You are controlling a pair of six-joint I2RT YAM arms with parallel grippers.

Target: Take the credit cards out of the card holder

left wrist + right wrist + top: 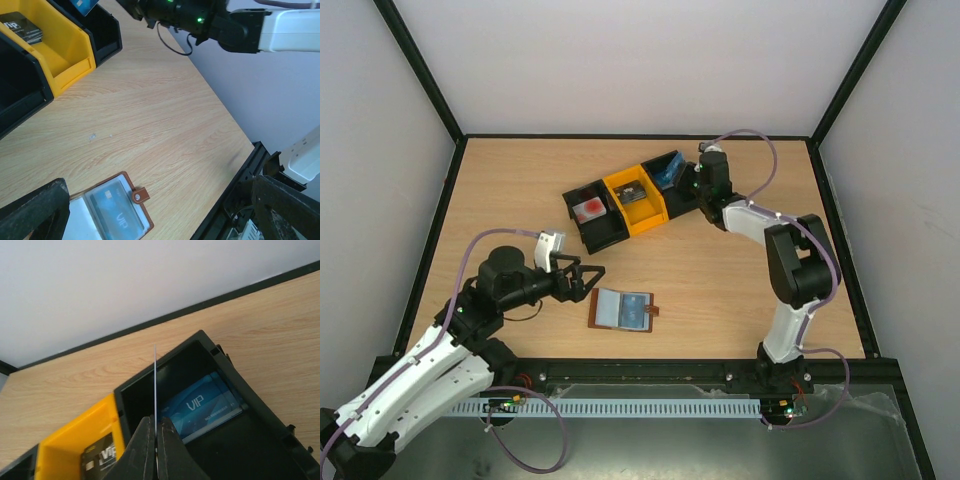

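Observation:
The brown card holder [623, 310] lies open on the table, strap tab to the right. One of its clear sleeves holds a blue credit card [112, 214]. My left gripper [586, 274] hovers open just left of the card holder [141, 196], nothing between its fingers [35, 210]. My right gripper [156, 422] is shut on a thin card [155, 380] seen edge-on, above the right black bin [260, 440]. A blue card [202, 407] lies in that bin. A dark grey card [97, 457] lies in the yellow bin [75, 432].
Three bins stand in a row at the back: black [590, 215] with something red inside, yellow [635, 200], black [670, 172]. The right arm [790, 260] reaches in from the right. A black frame rail [650, 372] runs along the near edge.

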